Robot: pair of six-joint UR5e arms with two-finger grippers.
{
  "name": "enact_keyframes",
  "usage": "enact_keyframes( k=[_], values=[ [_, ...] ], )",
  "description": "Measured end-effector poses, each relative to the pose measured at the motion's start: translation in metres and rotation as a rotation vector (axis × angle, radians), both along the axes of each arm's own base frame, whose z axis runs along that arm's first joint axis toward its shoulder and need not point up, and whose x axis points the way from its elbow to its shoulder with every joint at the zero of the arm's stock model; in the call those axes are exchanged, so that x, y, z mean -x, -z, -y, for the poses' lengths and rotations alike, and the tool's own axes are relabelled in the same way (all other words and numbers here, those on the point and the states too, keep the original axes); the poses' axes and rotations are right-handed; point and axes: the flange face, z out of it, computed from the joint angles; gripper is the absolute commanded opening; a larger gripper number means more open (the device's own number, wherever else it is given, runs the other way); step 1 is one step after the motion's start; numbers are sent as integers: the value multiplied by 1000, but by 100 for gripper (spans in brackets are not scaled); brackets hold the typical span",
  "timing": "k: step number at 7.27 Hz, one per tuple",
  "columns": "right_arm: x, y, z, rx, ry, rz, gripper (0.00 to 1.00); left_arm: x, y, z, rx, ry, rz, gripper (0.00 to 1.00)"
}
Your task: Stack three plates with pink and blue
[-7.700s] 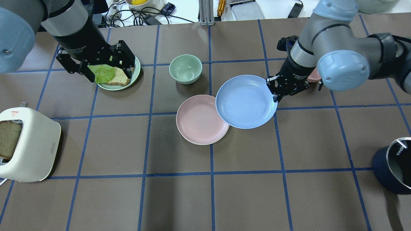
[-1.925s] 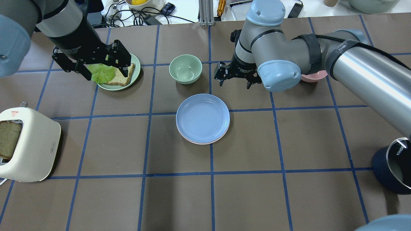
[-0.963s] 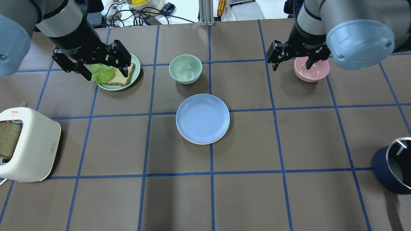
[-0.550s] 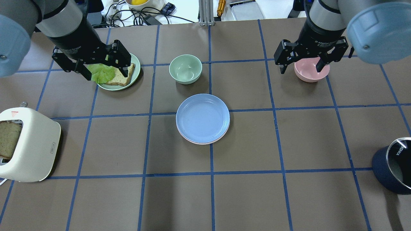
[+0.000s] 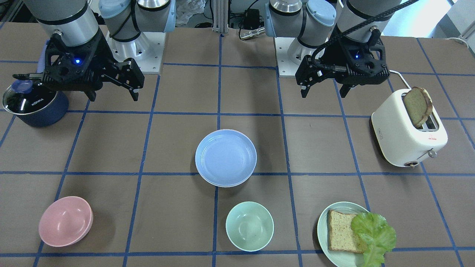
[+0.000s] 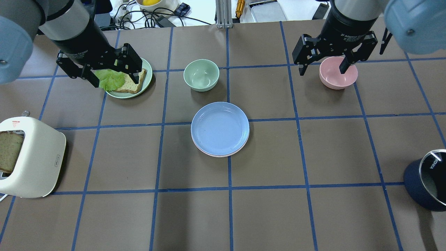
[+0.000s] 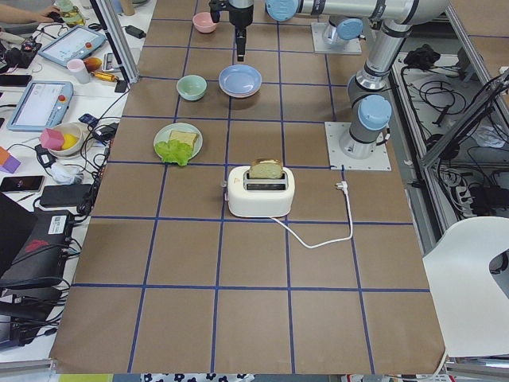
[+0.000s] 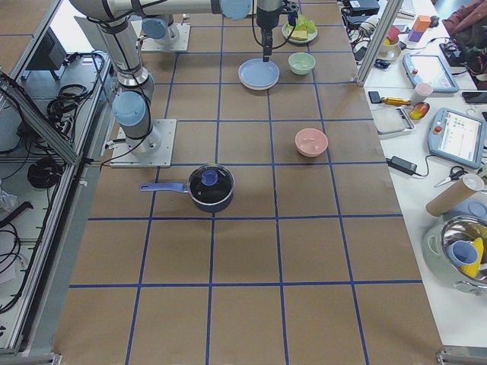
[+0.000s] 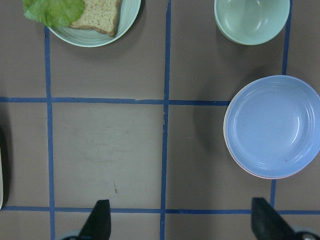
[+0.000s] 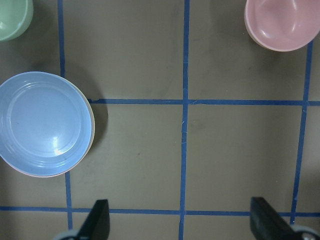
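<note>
The light blue plate (image 6: 220, 128) lies on the pale pink plate (image 6: 216, 154) at the table's middle; only the pink plate's rim shows under it. The stack also shows in the front view (image 5: 226, 156), left wrist view (image 9: 272, 125) and right wrist view (image 10: 44, 122). No cream-white plate shows. My right gripper (image 6: 322, 70) is open and empty, raised over bare table, well right of the stack. My left gripper (image 6: 116, 77) is open and empty, raised over bare table, left of the stack.
A mint bowl (image 6: 201, 75) stands just behind the stack. A pink bowl (image 6: 334, 78) is at the back right. A pale green plate (image 6: 146, 82) with bread and lettuce is at the back left. A cream toaster (image 6: 31, 157) stands left, a dark blue pot (image 6: 425, 184) right.
My right gripper set the blue plate on the pink plate, let go, and swung back right over bare table. The left arm has barely moved.
</note>
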Motion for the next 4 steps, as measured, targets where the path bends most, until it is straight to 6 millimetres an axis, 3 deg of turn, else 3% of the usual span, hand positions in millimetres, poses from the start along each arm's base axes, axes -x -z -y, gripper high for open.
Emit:
enact_keyframes(
  k=[4],
  values=[
    [-3, -1, -3, -27, -6, -9, 100, 0, 0, 0, 0, -1, 0, 100]
  ],
)
